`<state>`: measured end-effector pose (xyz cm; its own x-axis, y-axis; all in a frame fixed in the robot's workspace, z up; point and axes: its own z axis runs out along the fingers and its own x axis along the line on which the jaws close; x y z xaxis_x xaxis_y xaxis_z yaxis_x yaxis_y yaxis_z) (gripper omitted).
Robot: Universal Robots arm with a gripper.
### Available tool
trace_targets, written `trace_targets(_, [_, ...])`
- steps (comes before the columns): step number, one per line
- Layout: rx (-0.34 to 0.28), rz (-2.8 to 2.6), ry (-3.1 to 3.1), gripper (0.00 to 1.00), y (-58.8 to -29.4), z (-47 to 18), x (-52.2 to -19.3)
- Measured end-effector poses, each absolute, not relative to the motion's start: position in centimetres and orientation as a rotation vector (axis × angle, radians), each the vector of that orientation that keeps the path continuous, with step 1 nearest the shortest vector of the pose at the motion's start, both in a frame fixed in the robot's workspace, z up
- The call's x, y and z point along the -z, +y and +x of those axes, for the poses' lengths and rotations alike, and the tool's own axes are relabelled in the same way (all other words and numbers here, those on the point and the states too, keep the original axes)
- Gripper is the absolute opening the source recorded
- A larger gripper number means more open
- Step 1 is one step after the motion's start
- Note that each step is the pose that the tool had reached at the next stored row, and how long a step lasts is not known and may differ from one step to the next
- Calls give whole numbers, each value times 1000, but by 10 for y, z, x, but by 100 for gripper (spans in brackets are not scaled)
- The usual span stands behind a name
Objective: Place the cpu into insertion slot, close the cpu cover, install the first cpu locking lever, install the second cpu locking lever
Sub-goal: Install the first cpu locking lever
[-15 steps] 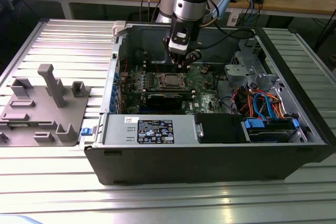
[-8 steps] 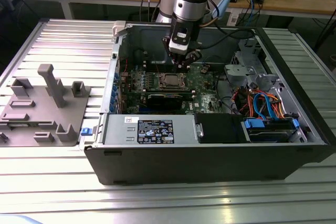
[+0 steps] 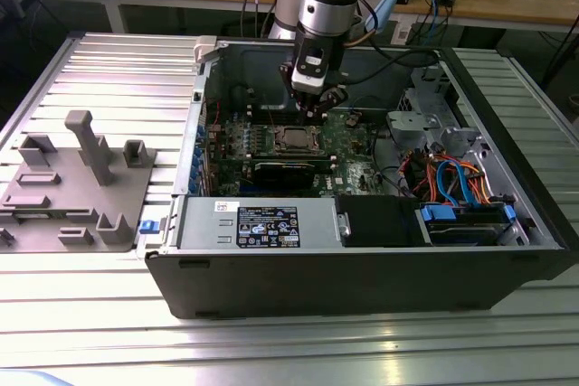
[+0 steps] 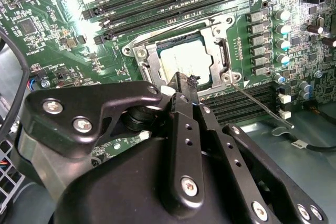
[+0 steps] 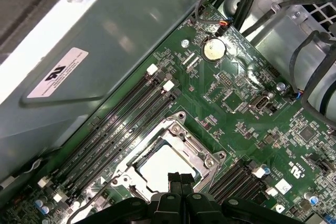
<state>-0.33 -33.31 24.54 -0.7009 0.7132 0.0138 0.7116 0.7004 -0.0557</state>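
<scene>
The cpu (image 4: 184, 59) lies seated under the closed cover (image 4: 219, 56), one lever (image 4: 262, 105) juts unlatched, and the tool (image 4: 186, 82) hovers empty, pressed together.

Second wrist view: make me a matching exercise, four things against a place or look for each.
Things:
1 cpu
2 cpu cover
3 locking lever
4 end effector

Descriptions:
A thin rod sticking out past a corner of the frame
B black, over one edge of the frame
C silvery square seen through a window
D flat metal frame with a square window

Pairs: 1-C, 2-D, 3-A, 4-B
</scene>
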Motion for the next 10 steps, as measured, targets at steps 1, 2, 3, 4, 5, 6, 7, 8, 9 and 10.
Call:
trace_targets(1, [-72,-1200,-2866,11,-333,-3,-245])
trace_targets(2, [-72,-1198,-2866,11,-333,-3,-245])
trace_targets(3, [-72,-1197,-2867,11,-333,-3,-245])
trace_targets(4, [-72,-1194,-2868,11,-333,-3,-245])
trace_targets(5, [-72,-1192,-2869,11,-333,-3,-245])
trace_targets(6, [-72,-1191,-2869,11,-333,-3,-245])
trace_targets(7, [-72,-1189,-2870,11,-333,-3,-245])
trace_targets(8, [-72,-1188,-2871,11,-333,-3,-245])
trace_targets(9, [-72,-1187,-2871,11,-333,-3,-245])
trace_targets(10, [-72,-1186,-2871,11,-333,-3,-245])
